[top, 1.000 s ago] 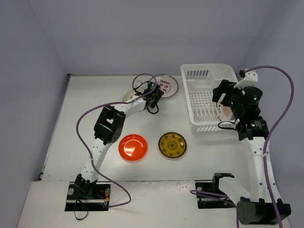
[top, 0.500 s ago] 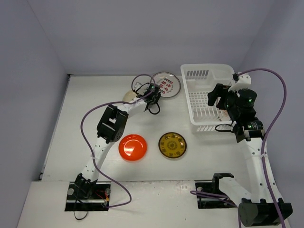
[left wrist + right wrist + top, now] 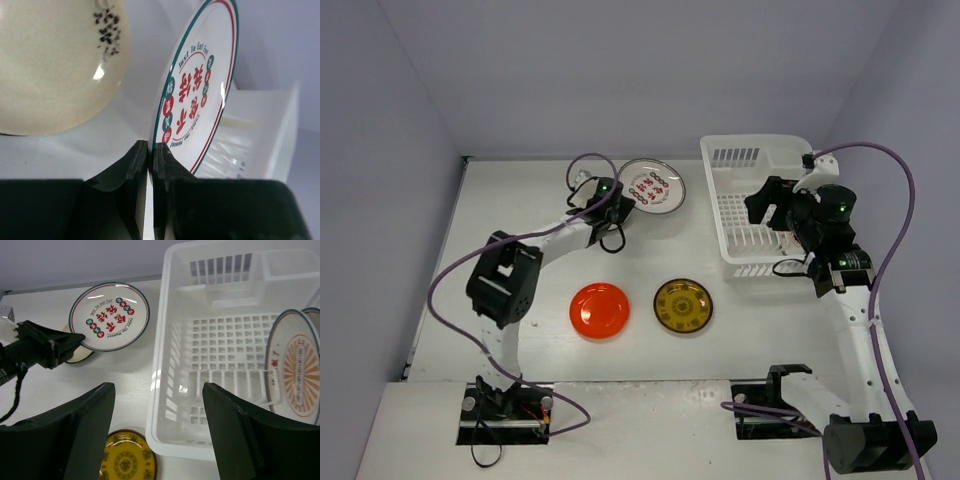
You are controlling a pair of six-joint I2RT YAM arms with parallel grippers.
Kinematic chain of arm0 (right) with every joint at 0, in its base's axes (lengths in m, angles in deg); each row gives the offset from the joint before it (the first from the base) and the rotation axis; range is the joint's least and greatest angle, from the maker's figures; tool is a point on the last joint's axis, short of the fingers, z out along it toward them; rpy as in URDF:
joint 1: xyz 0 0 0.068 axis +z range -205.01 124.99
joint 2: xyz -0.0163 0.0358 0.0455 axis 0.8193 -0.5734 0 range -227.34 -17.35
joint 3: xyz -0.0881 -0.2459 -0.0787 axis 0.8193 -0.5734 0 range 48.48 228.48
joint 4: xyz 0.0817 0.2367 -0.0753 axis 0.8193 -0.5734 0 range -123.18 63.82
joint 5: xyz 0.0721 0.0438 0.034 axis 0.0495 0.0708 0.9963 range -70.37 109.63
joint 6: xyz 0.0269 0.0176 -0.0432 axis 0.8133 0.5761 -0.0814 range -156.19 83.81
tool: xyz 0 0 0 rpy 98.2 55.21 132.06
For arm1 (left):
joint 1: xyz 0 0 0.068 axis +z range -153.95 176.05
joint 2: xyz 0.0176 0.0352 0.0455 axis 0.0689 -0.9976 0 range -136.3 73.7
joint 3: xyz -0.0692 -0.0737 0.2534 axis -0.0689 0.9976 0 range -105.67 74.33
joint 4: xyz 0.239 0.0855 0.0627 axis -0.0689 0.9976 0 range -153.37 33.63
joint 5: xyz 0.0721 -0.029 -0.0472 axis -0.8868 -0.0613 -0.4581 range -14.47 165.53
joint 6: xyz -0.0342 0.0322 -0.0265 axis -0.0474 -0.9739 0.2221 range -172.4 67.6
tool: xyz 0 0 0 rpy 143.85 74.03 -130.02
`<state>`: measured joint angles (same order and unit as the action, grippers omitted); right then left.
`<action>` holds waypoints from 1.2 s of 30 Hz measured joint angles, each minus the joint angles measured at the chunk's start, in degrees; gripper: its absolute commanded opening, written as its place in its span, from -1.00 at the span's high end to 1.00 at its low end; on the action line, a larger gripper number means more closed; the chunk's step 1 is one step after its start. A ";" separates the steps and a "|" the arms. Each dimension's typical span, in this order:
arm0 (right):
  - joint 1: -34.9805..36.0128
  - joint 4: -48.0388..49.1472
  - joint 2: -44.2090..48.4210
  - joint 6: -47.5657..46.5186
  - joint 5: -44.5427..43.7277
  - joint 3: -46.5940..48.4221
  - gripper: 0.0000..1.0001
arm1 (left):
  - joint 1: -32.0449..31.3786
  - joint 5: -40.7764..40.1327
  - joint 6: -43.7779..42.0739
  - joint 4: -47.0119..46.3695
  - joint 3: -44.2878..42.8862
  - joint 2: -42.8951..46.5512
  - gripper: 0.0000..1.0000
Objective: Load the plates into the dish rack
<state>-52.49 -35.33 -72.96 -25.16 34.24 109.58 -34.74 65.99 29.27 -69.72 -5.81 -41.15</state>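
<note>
My left gripper (image 3: 616, 192) (image 3: 150, 145) is shut on the near rim of a white plate with red characters (image 3: 653, 186) (image 3: 200, 85) (image 3: 109, 315), which is tilted up off the table at the back. A cream plate (image 3: 55, 65) (image 3: 76, 358) lies just beside and under that gripper. A red-orange plate (image 3: 600, 310) and a dark yellow-brown plate (image 3: 683, 305) (image 3: 127, 460) lie flat nearer the front. The white dish rack (image 3: 715, 215) (image 3: 170, 340) stands at the right, with a white, orange-patterned plate (image 3: 295, 370) upright in its slots. My right gripper (image 3: 767, 205) (image 3: 157, 387) hovers open over the rack, holding nothing.
The rack has a small side compartment (image 3: 287, 262) at its far corner. Walls close in the table at the back and on both sides. The left arm's cable (image 3: 585, 165) loops above its wrist, close to the held plate.
My left gripper has shut on the patterned plate's rim and drawn it left, away from the rack. The right gripper has shifted left over the rack, still open.
</note>
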 measured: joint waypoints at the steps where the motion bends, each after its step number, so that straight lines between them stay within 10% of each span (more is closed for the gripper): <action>1: 0.31 0.13 -0.46 0.79 0.74 0.11 -0.43 | 0.72 1.25 -1.11 -0.39 1.79 2.91 1.00; 13: 9.42 5.70 -10.62 10.93 7.17 0.83 -0.42 | 9.33 24.96 -6.10 -10.67 22.18 27.47 1.00; 26: 12.33 12.92 -18.45 16.37 10.56 2.14 -0.27 | 9.20 38.53 -9.70 -11.65 24.81 36.98 1.00; 30: 12.70 14.47 -19.87 17.31 11.69 2.36 0.11 | 9.14 39.41 -11.15 -11.30 24.85 38.32 1.00; 34: 13.46 15.96 -20.52 18.12 12.92 3.13 0.98 | 9.16 39.63 -12.35 -10.71 26.34 38.91 1.00; 36: 13.46 17.03 -20.57 19.50 13.57 3.82 1.00 | 9.09 40.09 -13.35 -9.73 27.43 38.88 1.00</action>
<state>-39.02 -18.30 -93.53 -5.66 47.81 113.41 -25.65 106.08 15.92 -79.44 21.62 -2.27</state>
